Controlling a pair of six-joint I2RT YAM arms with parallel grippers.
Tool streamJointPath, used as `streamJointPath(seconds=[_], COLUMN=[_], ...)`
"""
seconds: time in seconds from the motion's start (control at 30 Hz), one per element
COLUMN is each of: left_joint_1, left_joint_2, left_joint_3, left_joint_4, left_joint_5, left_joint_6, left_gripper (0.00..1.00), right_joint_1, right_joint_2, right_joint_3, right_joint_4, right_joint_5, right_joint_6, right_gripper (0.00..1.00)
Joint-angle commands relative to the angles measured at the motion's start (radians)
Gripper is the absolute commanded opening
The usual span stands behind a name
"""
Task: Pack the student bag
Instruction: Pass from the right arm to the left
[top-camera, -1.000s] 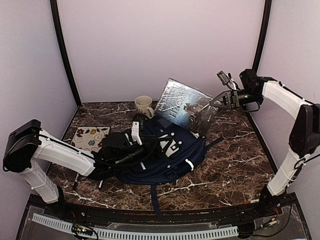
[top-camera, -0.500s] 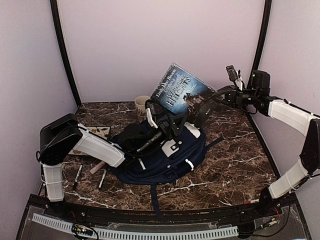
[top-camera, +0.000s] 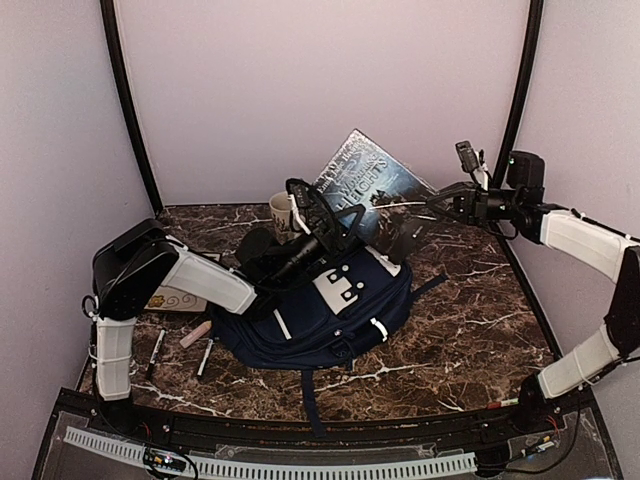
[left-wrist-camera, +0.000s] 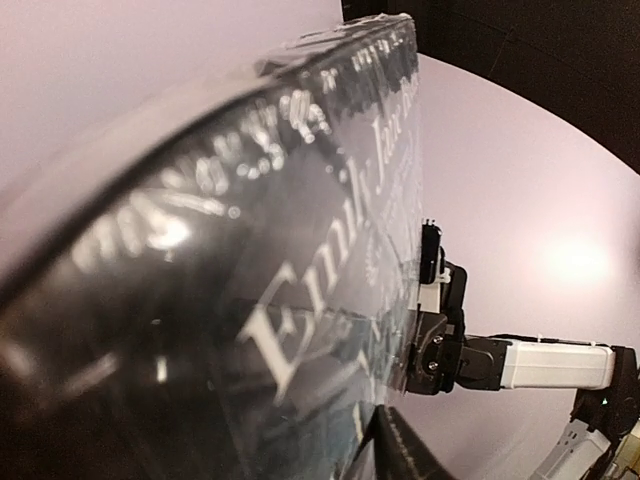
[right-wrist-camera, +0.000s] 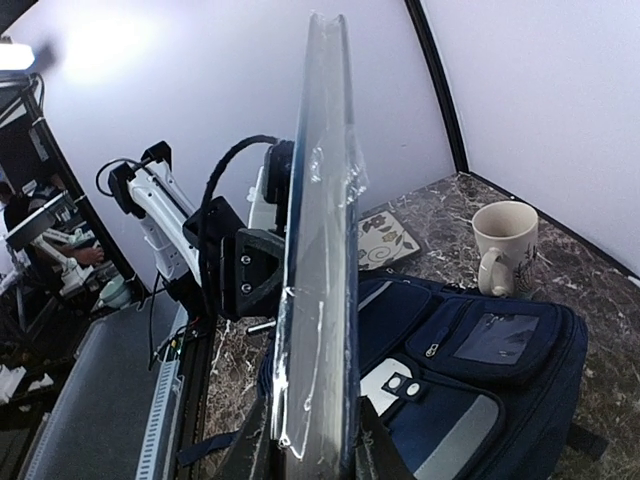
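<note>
The student bag (top-camera: 340, 310) (right-wrist-camera: 480, 400) lies flat mid-table, navy with white patches. Above its far edge a dark plastic-wrapped book (top-camera: 365, 185) (left-wrist-camera: 250, 300) (right-wrist-camera: 320, 250) is held upright in the air. My right gripper (top-camera: 418, 215) (right-wrist-camera: 310, 440) is shut on the book's lower right edge. My left gripper (top-camera: 325, 215) straddles the book's left edge. One of its fingers (right-wrist-camera: 245, 270) (left-wrist-camera: 400, 450) lies against the cover, and the other is hidden behind the book. The right gripper (left-wrist-camera: 435, 340) also shows past the book in the left wrist view.
A cream mug (top-camera: 283, 212) (right-wrist-camera: 505, 240) stands behind the bag. A flowered card (top-camera: 175, 298) (right-wrist-camera: 385, 240) lies left of the bag, partly under my left arm. Two pens (top-camera: 157, 350) and a pink stick (top-camera: 195, 333) lie near the front left.
My left arm rose from the bag to the book's left edge and its jaws narrowed around it. The right arm tipped the book more upright and shifted it slightly.
</note>
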Motion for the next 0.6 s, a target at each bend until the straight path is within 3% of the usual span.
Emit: streamJointPath(seconds=[0.0, 0.2, 0.33, 0.57], left_joint_1=[-0.004, 0.002, 0.009, 0.013], left_joint_2=[-0.026, -0.071, -0.128, -0.251], left_joint_3=[0.021, -0.043, -0.093, -0.132], left_joint_4=[0.09, 0.099, 0.031, -0.243], left_joint_5=[0.148, 0.216, 0.31, 0.508], left_joint_6=[-0.027, -0.074, -0.108, -0.1], left_gripper=[0.33, 0.08, 0.0, 0.0], right_joint_1=[0.022, 0.03, 0.039, 0.119], right_joint_2=[-0.032, -0.023, -0.003, 0.099], right_joint_3=[0.009, 0.172, 0.227, 0.319], right_joint_4=[-0.115, -0.734, -0.916, -1.164], right_joint_5=[-0.079, -0.079, -0.079, -0.079], right_joint_6=[-0.009, -0.009, -0.009, -0.009], right_gripper=[0.0, 0.0, 0.0, 0.0])
